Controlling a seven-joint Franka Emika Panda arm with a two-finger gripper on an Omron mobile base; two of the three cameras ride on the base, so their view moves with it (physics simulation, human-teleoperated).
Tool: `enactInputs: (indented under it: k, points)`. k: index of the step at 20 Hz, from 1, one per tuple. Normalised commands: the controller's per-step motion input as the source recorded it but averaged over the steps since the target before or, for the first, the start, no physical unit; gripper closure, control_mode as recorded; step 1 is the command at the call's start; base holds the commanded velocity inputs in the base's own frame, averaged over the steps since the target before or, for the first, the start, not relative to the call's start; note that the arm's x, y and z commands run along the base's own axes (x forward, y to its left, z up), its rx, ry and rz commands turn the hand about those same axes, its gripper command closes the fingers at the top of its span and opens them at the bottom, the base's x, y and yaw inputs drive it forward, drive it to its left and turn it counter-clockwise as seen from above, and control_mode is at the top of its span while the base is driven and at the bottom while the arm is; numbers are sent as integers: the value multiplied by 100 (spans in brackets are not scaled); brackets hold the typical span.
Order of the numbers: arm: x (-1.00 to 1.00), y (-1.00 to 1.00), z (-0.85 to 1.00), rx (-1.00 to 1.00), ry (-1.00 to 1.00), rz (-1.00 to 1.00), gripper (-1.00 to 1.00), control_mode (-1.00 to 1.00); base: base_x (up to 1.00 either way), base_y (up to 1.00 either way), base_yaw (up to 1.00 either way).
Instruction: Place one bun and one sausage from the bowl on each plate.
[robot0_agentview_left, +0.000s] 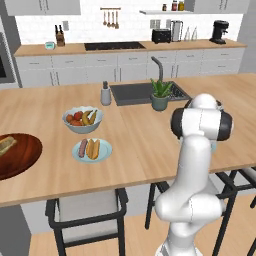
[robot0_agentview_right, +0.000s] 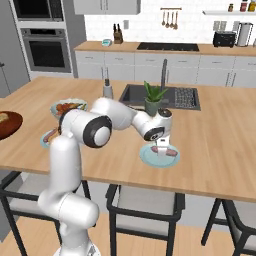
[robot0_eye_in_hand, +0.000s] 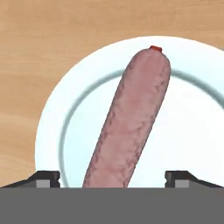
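Spanning the kitchen, the wooden counter (robot0_agentview_left: 140, 145) carries everything, with a dark sink (robot0_agentview_left: 145, 92) set into its far side. At the counter's left edge sits the wide reddish-brown bowl (robot0_agentview_left: 22, 157), with a bun (robot0_agentview_left: 6, 145) lying in it near the rim. Beyond it and to the right stands a smaller grey fruit bowl (robot0_agentview_left: 83, 120) full of fruit, and a potted plant (robot0_agentview_right: 153, 100) stands at the sink's near corner. Just in front of the fruit bowl lies one pale blue plate (robot0_agentview_left: 92, 150), already holding a sausage and a bun side by side. The second plate (robot0_agentview_right: 159, 155) lies well apart to the right, near the counter's front edge, directly under the white arm's wrist. On it rests a sausage (robot0_eye_in_hand: 129, 120), lying flat across the plate's middle, its far tip reaching the rim in the hand view. The hand (robot0_eye_in_hand: 113, 177) hangs just above this plate with its jaws spread wide, one dark fingertip on either side of the sausage's near end and clear of it, gripping nothing
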Motion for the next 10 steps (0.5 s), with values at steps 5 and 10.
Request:
enactInputs:
  k: [5, 10]
  points:
    - [-90, 28, 100, -22, -29, 21, -100, -100, 0, 0, 0]
    - [-81, 95, 100, -32, 1, 34, -100, -100, 0, 0, 0]
